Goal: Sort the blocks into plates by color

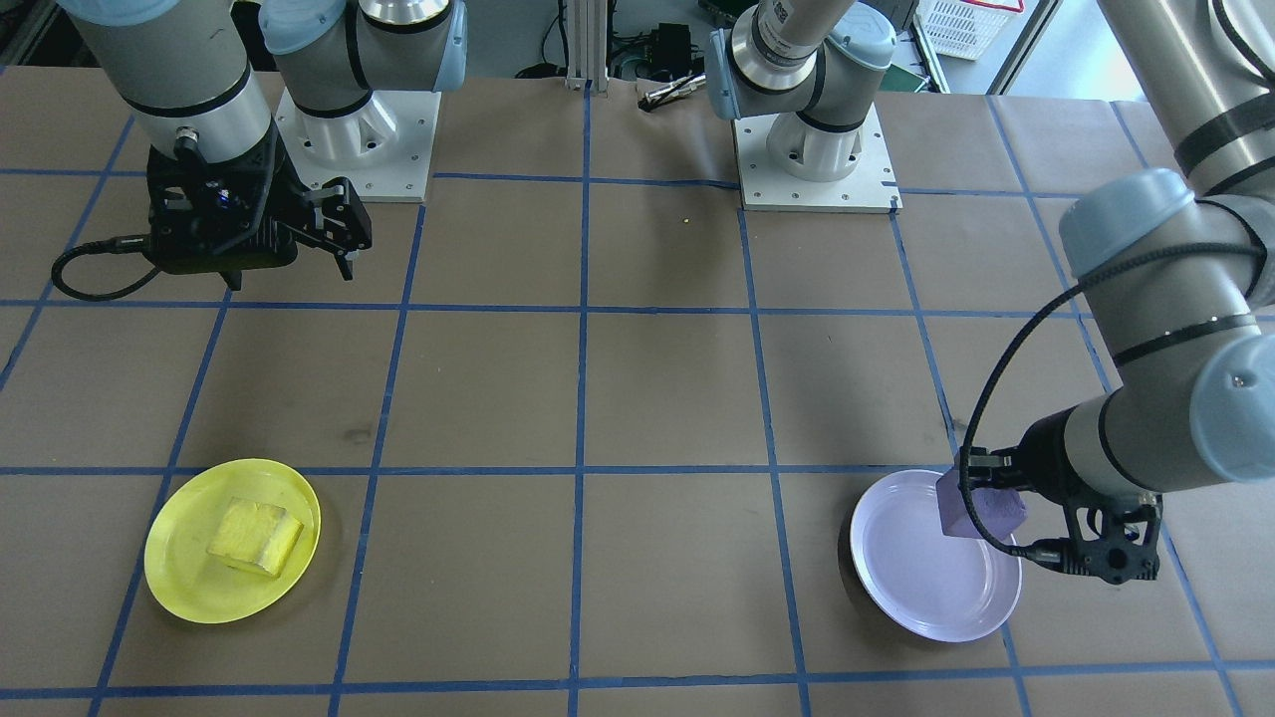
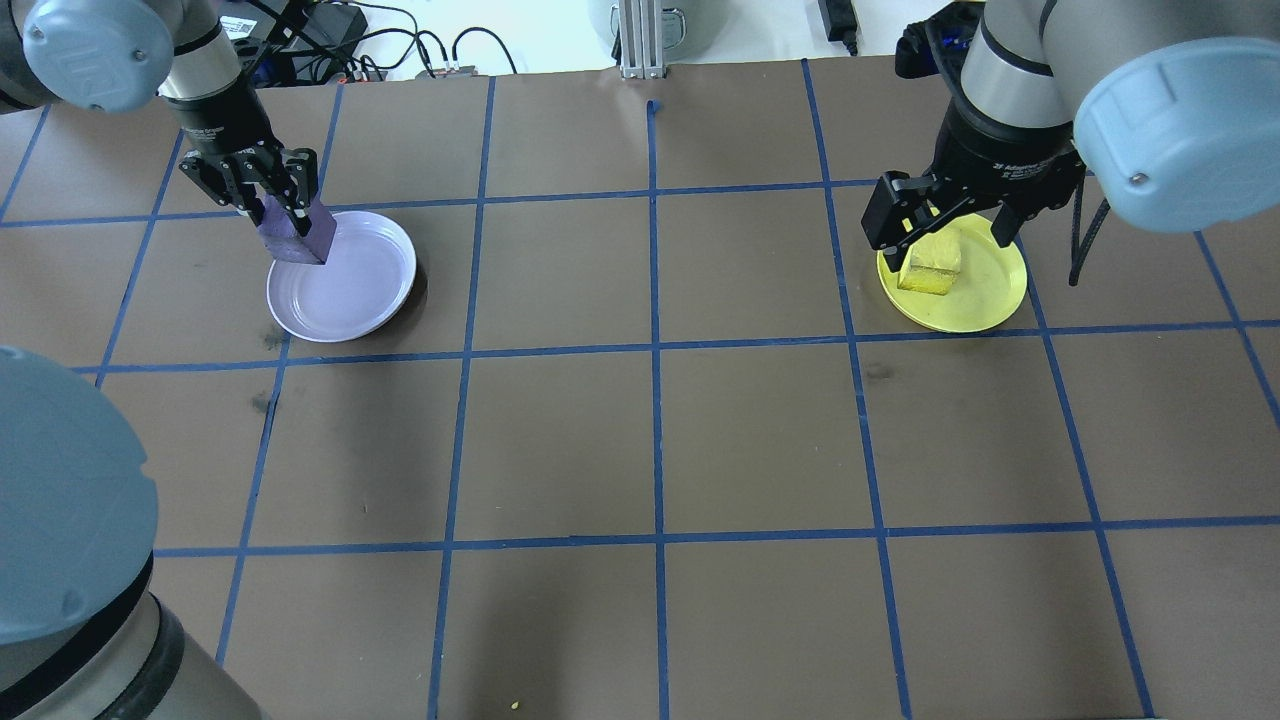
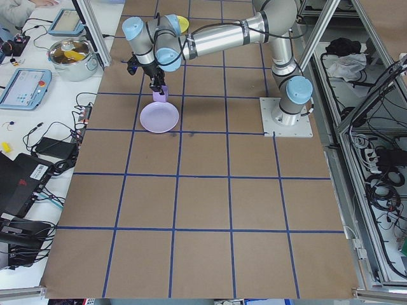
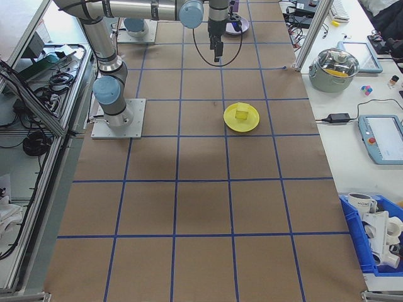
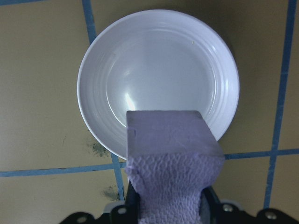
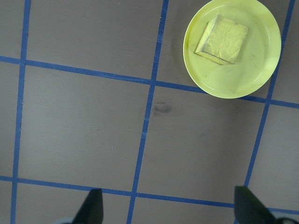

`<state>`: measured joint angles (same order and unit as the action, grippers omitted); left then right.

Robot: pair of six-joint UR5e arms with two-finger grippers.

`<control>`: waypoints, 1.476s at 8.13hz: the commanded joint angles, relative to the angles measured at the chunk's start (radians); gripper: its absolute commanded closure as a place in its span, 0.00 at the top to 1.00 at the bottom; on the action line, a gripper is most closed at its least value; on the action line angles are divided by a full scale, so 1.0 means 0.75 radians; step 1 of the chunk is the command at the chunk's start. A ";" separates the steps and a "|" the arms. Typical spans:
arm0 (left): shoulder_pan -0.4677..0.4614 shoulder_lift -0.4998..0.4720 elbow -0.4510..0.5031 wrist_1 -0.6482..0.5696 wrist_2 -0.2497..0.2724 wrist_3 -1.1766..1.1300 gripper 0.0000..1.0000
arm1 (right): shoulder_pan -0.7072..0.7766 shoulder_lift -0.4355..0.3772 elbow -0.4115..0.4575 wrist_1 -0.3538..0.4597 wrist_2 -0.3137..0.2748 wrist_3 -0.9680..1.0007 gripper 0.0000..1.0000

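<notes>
My left gripper (image 2: 290,215) is shut on the lavender purple block (image 2: 297,237), holding it above the pale lavender plate (image 2: 360,290). The left wrist view shows the purple block (image 5: 173,154) in the jaws above that plate (image 5: 159,65), which holds nothing. The yellow block (image 1: 254,538) lies inside the yellow plate (image 1: 179,588). My right gripper (image 2: 945,238) hangs open and high above the table, away from the yellow block (image 6: 222,39) and yellow plate (image 6: 252,79).
Brown paper with a blue tape grid (image 2: 655,350) covers the table. Both arm bases (image 1: 817,164) stand at the robot's edge. A lidded pot (image 4: 339,66), tablets and a blue bin (image 4: 378,233) sit on side benches off the table.
</notes>
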<state>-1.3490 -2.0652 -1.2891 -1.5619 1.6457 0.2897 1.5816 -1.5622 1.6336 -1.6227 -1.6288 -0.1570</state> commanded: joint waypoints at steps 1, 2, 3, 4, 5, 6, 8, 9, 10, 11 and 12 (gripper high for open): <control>0.019 -0.079 0.003 0.051 -0.038 -0.018 0.02 | 0.000 0.001 0.000 0.000 0.000 -0.010 1.00; 0.019 -0.116 0.003 0.080 -0.063 -0.026 0.02 | 0.000 0.001 0.000 0.002 0.000 -0.010 1.00; 0.019 -0.138 0.001 0.090 -0.067 -0.026 0.02 | 0.000 0.001 0.000 0.000 -0.002 -0.010 1.00; 0.019 -0.157 0.001 0.107 -0.063 -0.026 0.02 | 0.000 0.001 0.000 0.000 -0.002 -0.010 1.00; 0.019 -0.173 0.001 0.129 -0.063 -0.026 0.03 | 0.000 0.001 0.000 -0.002 -0.021 -0.010 1.00; 0.019 -0.183 -0.003 0.158 -0.055 -0.024 0.08 | 0.000 0.001 0.000 0.000 -0.023 -0.010 1.00; 0.019 -0.181 -0.014 0.190 -0.061 -0.030 0.45 | 0.000 0.001 0.000 -0.002 -0.023 -0.012 1.00; 0.019 -0.185 -0.016 0.211 -0.061 -0.043 0.64 | 0.000 0.001 0.000 -0.002 -0.023 -0.012 1.00; 0.019 -0.194 -0.016 0.254 -0.065 -0.045 0.84 | 0.000 0.001 0.000 -0.002 -0.023 -0.012 1.00; 0.019 -0.194 -0.016 0.254 -0.067 -0.043 0.87 | 0.000 0.001 0.002 0.002 -0.023 -0.012 1.00; 0.019 -0.194 -0.010 0.254 -0.067 -0.045 0.88 | 0.000 0.001 0.002 0.002 -0.025 -0.012 1.00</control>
<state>-1.3346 -2.2089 -1.3000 -1.3803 1.5970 0.2580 1.5816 -1.5616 1.6345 -1.6230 -1.6460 -0.1656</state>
